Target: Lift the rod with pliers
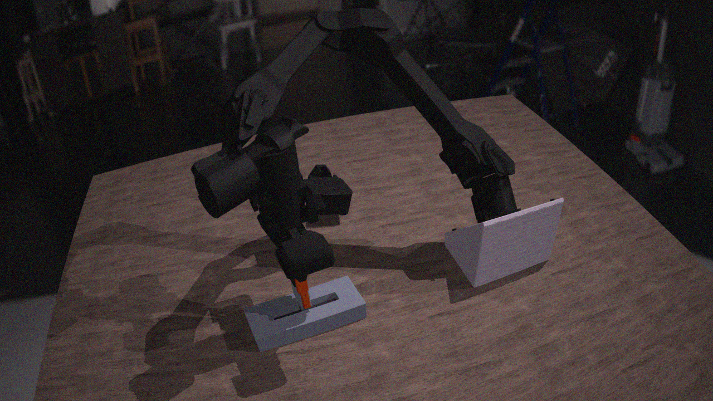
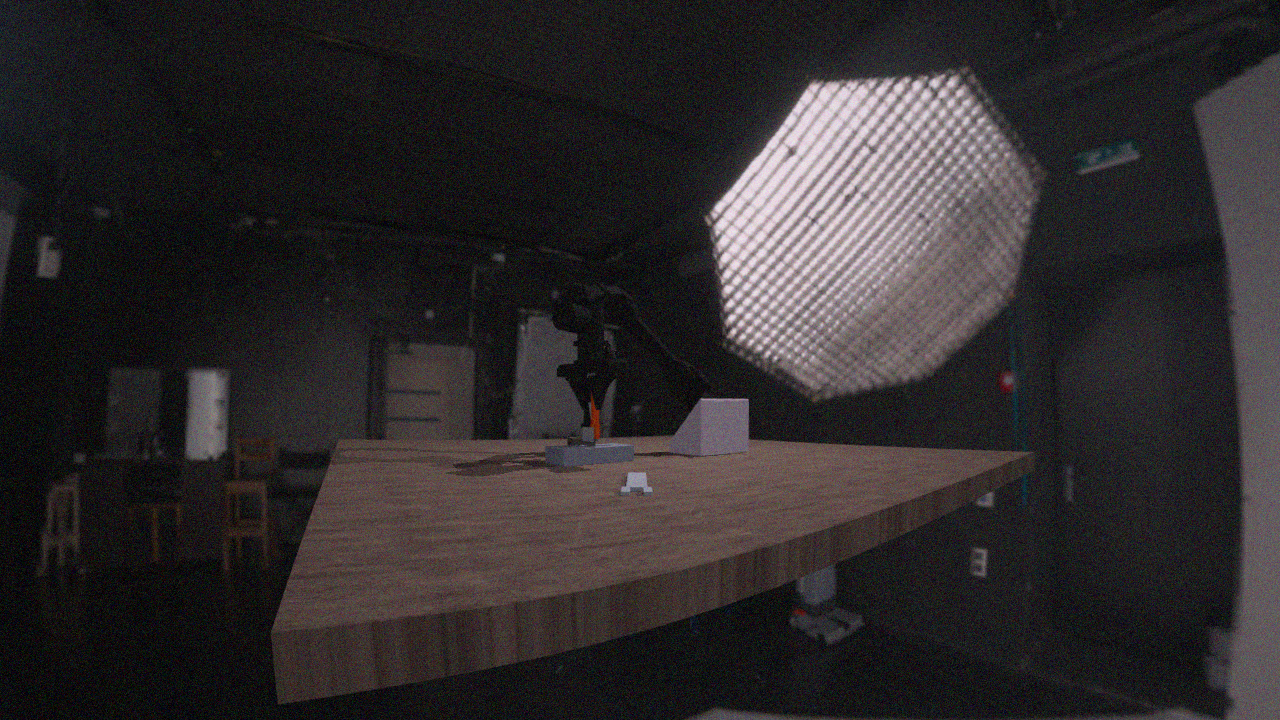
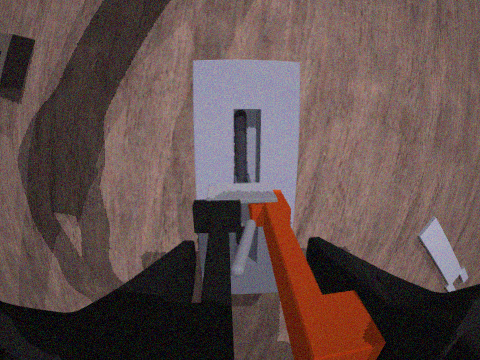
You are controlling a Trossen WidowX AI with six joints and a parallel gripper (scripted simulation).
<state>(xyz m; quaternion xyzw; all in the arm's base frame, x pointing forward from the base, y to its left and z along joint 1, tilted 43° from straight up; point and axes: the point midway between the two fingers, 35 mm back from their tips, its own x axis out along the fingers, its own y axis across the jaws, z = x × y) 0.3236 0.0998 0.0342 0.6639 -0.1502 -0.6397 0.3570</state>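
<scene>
1. Step in hand, as judged: lifting with the locking pliers point(image 1: 303, 294) point(image 2: 595, 419) point(image 3: 290, 270); lock unconfirmed.
2. The tool point(image 1: 299, 280) point(image 2: 590, 402) point(image 3: 252, 250) is partly open, gripping the pliers' handles.
3. The rod point(image 3: 240, 145) lies below the tool, inside the channel block point(image 1: 350, 291) point(image 2: 590, 454) point(image 3: 215, 100); jaw engagement cannot be told.
4. Next: keep lifting straight, then hold; channel walls leave little sideways room.
5. A pale wedge point(image 1: 518, 244) point(image 2: 723, 428) stands well apart from the tool.

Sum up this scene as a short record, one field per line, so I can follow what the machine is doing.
tool: shut on the pliers
pliers colour: orange handle, black handle, grey jaw piece
pliers position: at the slot in the grey block
dark rod: inside the slot
pliers locked on rod: cannot tell
</scene>
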